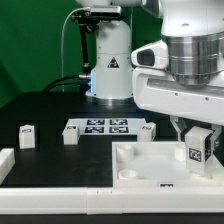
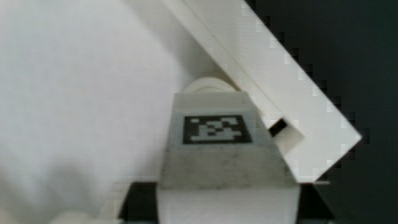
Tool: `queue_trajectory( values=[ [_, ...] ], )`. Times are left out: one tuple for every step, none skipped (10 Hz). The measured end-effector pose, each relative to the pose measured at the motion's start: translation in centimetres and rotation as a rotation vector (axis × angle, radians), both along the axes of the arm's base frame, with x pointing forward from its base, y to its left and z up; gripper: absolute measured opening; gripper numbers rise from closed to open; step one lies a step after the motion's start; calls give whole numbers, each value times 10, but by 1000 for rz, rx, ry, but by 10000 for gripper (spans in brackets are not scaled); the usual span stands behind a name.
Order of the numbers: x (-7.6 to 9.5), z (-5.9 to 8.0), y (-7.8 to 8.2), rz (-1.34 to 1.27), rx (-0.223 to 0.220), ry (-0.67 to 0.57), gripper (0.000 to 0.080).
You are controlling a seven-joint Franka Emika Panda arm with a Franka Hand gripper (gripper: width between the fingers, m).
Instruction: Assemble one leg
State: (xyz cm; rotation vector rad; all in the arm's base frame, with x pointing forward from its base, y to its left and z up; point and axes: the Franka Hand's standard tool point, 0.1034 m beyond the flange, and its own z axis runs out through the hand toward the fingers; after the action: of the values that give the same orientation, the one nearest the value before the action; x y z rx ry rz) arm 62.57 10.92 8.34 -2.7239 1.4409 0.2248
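My gripper (image 1: pixel 197 140) is shut on a leg (image 1: pixel 197 148), a small white block with a black-and-white tag. It holds the leg upright over the near right corner of the large white tray-like part (image 1: pixel 135 160). In the wrist view the leg (image 2: pixel 215 140) fills the space between my dark fingers (image 2: pixel 146 203), with the tray's raised rim (image 2: pixel 267 70) running beside it. Three other legs rest on the table: one (image 1: pixel 27 136) at the exterior view's left, one (image 1: pixel 71 135) by the marker board, one (image 1: pixel 148 131) behind the tray.
The marker board (image 1: pixel 105 126) lies flat on the black table behind the tray. The arm's white base (image 1: pixel 108 65) stands at the back. A white part (image 1: pixel 5 160) sits at the left edge of the exterior view.
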Motion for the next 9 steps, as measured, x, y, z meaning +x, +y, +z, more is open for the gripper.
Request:
queue_trajectory(
  values=[
    [0,0,0,-106,-15,11,294],
    [1,0,0,-173,-22,18,294],
    [1,0,0,-244,-29,25,294],
    [1,0,0,-239,-29,25,376],
    [1,-1,0,-189,-23,20,376],
    [1,-1,1,-164,-20,14,560],
    [-1,-3,2,-55,-8,-16,631],
    [-4,-3,3,80,5,-28,631],
    [-6,-3,5,208,17,-41,646]
  ],
)
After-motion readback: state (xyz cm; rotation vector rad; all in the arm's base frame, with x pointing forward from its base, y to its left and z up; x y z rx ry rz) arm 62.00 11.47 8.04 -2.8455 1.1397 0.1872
